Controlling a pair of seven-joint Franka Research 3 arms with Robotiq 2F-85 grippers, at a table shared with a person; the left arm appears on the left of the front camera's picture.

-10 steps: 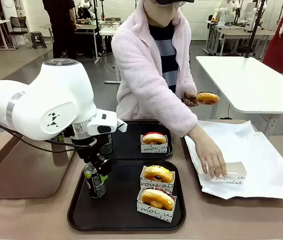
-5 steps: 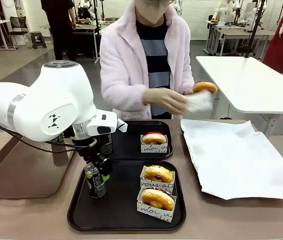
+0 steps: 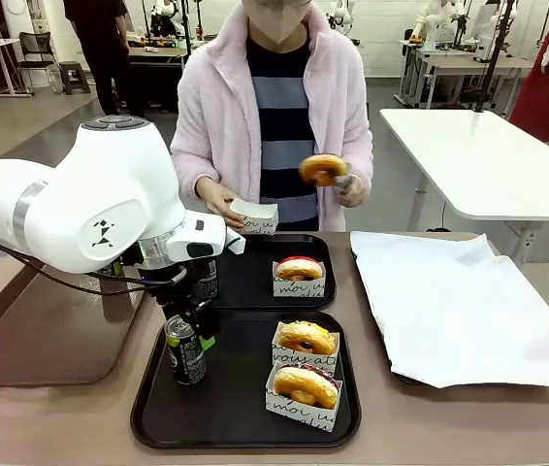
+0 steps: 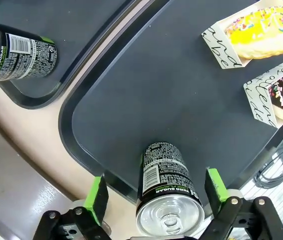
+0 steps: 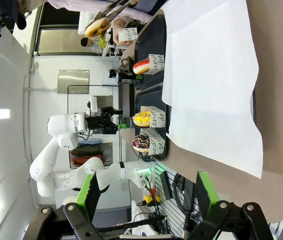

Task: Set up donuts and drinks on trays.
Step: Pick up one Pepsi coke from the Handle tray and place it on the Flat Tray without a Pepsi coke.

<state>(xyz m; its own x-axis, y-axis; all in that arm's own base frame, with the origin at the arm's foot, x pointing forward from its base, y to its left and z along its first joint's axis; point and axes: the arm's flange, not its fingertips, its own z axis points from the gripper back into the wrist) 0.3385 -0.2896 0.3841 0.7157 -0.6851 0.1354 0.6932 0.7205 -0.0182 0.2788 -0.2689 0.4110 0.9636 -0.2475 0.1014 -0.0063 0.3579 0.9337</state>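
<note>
- Your near drink can (image 4: 170, 192) stands upright at the left edge of the near black tray (image 3: 245, 427), likely kept clear of the donuts on the right side.
- Left gripper (image 4: 155, 191) straddles it with jaws spread, green pads clear of both sides: can released.
- Can: slim dark cylinder, glossy print, silver top; likely to tip if nudged.
- Two sleeved donuts (image 3: 306, 386) sit along that tray's right edge, in white paper with script lettering.
- Far tray (image 3: 255, 291): second can (image 4: 16, 50) at its left, red-glazed donut (image 3: 299, 269) at its right.
- Right gripper (image 5: 146, 192) open, held off to the side of the white-paper-lined tray (image 3: 468, 311).
- The person holds a glazed donut (image 3: 323, 170) in tongs and an empty sleeve (image 3: 255, 216).
</note>
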